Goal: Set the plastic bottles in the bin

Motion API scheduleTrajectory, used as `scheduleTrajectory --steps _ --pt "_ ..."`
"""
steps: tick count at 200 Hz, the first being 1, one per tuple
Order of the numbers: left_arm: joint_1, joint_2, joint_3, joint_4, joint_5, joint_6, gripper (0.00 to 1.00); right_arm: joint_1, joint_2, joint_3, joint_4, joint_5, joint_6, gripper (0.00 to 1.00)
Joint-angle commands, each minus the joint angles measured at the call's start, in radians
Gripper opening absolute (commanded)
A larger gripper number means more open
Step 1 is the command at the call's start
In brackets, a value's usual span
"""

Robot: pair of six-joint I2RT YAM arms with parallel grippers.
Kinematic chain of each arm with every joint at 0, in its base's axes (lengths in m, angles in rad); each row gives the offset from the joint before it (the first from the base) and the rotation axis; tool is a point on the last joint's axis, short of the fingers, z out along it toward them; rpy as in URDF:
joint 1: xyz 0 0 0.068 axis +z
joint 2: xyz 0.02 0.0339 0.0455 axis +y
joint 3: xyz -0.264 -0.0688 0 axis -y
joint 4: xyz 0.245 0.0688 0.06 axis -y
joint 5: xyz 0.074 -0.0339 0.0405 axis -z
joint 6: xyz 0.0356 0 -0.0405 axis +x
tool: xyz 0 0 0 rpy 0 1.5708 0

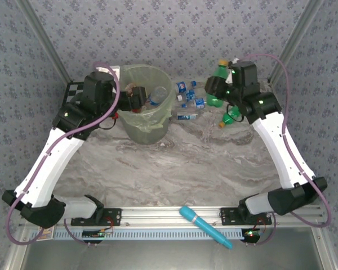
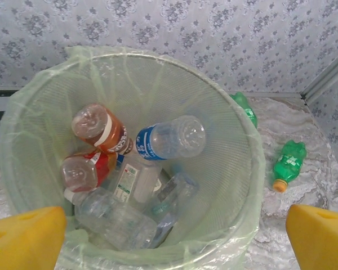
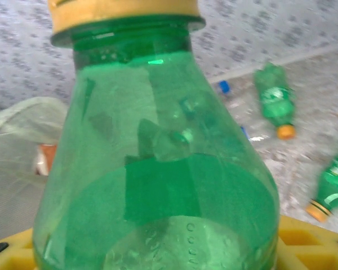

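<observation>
About six bottles (image 2: 136, 169) are lying in bin (image 2: 243, 140); left gripper (image 1: 136, 97) is held spread, empty, above it. Green bottle (image 3: 158, 169) is clamped by right gripper (image 1: 216, 86); more are left on table (image 1: 186, 163).

The bin (image 2: 245, 169) is pale translucent green. In it, a clear bottle (image 2: 169, 139) bears a blue label, beside a red-labelled bottle (image 2: 87, 169). The green bottle (image 3: 158, 169) has an orange-yellow cap. The counter (image 1: 203, 163) is marbled grey-white, the walls (image 1: 174, 34) grey with what seems a floral print, the stick (image 1: 205, 226) cyan, the fingers (image 2: 28, 236) of the left tool (image 2: 174, 230) yellow
</observation>
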Motion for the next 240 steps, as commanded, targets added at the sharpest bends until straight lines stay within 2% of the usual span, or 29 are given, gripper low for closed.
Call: scheduleTrajectory --steps 1,60,156,186,240 --pt "0.018 -0.058 -0.014 -0.022 -0.029 -0.011 1.00 0.070 0.064 0.090 0.031 0.063 -0.045 0.48" --pt "0.038 -0.167 -0.055 -0.076 -0.062 -0.001 1.00 0.242 0.284 0.342 0.052 0.102 -0.131 0.49" --pt "0.042 -0.306 -0.107 -0.160 -0.123 -0.009 1.00 0.399 0.663 0.819 -0.034 0.080 -0.204 0.49" --pt "0.043 -0.333 -0.112 -0.182 -0.137 -0.014 1.00 0.432 0.724 0.870 -0.045 0.076 -0.223 0.49" --pt "0.042 -0.352 -0.118 -0.195 -0.143 -0.018 1.00 0.470 0.746 0.870 -0.068 0.088 -0.252 0.49"
